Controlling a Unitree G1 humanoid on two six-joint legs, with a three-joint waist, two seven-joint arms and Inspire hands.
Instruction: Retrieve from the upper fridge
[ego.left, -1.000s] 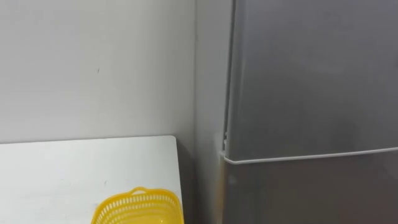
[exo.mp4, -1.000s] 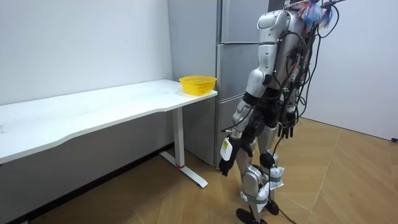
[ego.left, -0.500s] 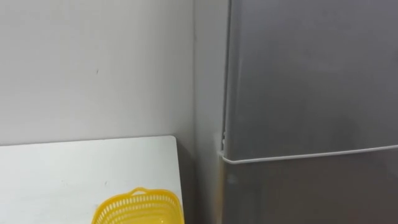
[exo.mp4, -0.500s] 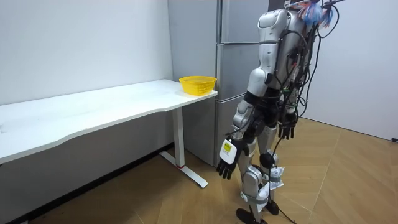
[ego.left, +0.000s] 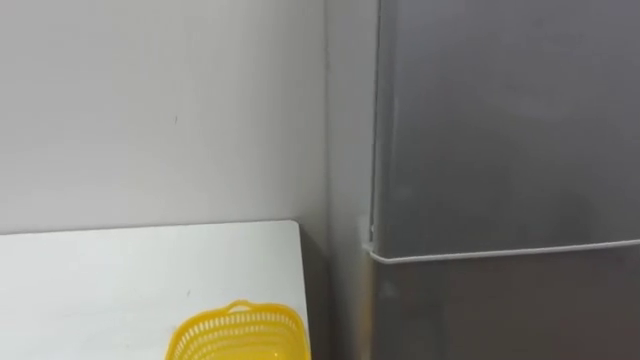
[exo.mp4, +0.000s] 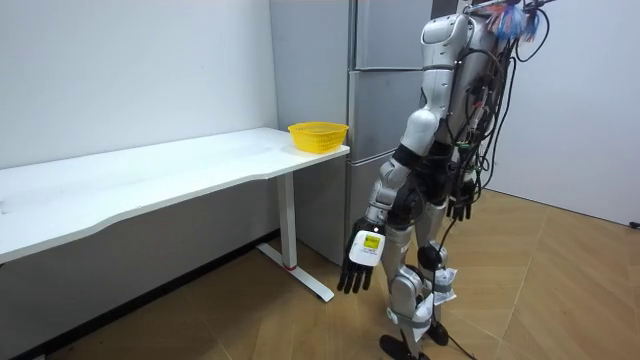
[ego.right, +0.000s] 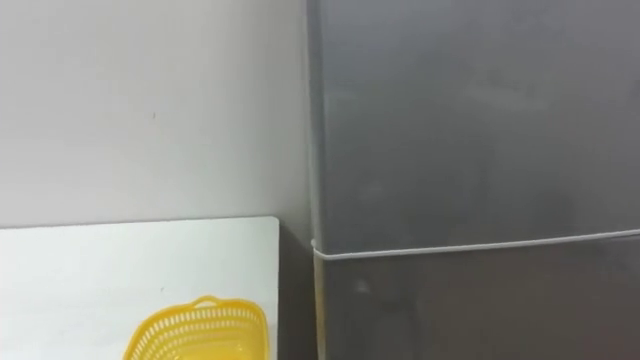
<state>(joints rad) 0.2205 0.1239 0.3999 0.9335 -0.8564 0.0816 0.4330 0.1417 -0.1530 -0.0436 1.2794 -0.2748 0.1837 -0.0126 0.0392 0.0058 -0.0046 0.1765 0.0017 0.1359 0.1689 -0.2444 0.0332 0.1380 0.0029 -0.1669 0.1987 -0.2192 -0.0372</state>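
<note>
Swung forward since the earlier frame, my left hand (exo.mp4: 358, 265) hung spread and empty at the room view's lower centre, while the upper fridge door (ego.left: 500, 120), upper right, stood shut, so I judged the approach step current, next requiring a grip on its edge.

The fridge (ego.left: 500, 130) is a dull, plain silver-grey, crossed by a thin pale line where its two doors meet, and the wall (ego.left: 150, 100) beside it is a flat off-white. The basket (ego.left: 240, 335) is bright yellow with an open lattice weave, on a plain white table (ego.left: 100, 280). The floor (exo.mp4: 540, 300) is warm brown wood laid in herringbone, and the left hand (exo.mp4: 355, 272) and right hand (exo.mp4: 460, 208) are black.
</note>
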